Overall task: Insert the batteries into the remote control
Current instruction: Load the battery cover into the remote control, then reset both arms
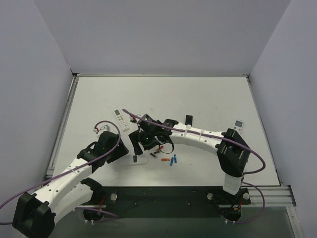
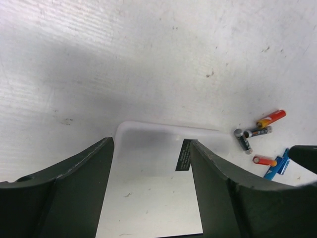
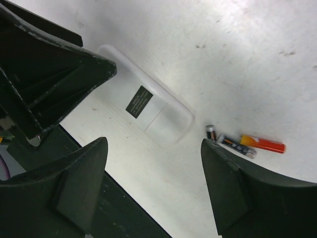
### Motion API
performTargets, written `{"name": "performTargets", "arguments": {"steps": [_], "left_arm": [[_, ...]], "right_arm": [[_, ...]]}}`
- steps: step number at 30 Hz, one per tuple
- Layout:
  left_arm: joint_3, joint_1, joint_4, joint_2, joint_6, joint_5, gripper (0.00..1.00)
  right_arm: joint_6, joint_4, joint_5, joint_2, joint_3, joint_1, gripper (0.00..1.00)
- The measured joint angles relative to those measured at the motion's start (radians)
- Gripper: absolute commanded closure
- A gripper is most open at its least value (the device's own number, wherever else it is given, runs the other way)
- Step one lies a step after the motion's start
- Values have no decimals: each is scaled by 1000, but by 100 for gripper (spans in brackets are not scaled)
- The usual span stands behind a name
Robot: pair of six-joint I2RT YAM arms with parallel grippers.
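- Two grippers, both released: the left gripper (image 2: 151, 148) has its fingers spread either side of the remote control (image 2: 163, 173), and the right gripper (image 3: 153, 146) hangs wide apart close by.
- Remote control lies back-up on the worktop (image 1: 198, 99), near the near edge, about midway along.
- Batteries (image 2: 257, 132) lie scattered just beside it, towards the right edge.

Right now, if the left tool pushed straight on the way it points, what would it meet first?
Most likely the remote control, lying white back up on the table squarely ahead of the open left tool. Depth is unclear. The batteries sit off to the right, out of line.
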Motion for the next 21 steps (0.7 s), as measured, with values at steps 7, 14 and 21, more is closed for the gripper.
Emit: {"name": "performTargets", "arguments": {"steps": [7,14,21], "left_arm": [[34,71,-16,-19,57,-2,12],[95,134,-84,-170,148,-48,2],[223,138,-156,-354,237,-197,3]], "right_arm": [[-28,30,40,-89,-77,-99,16],[-27,28,112,-257,-260,-297,1],[21,7,244,-649,-439,-675,0]]}}
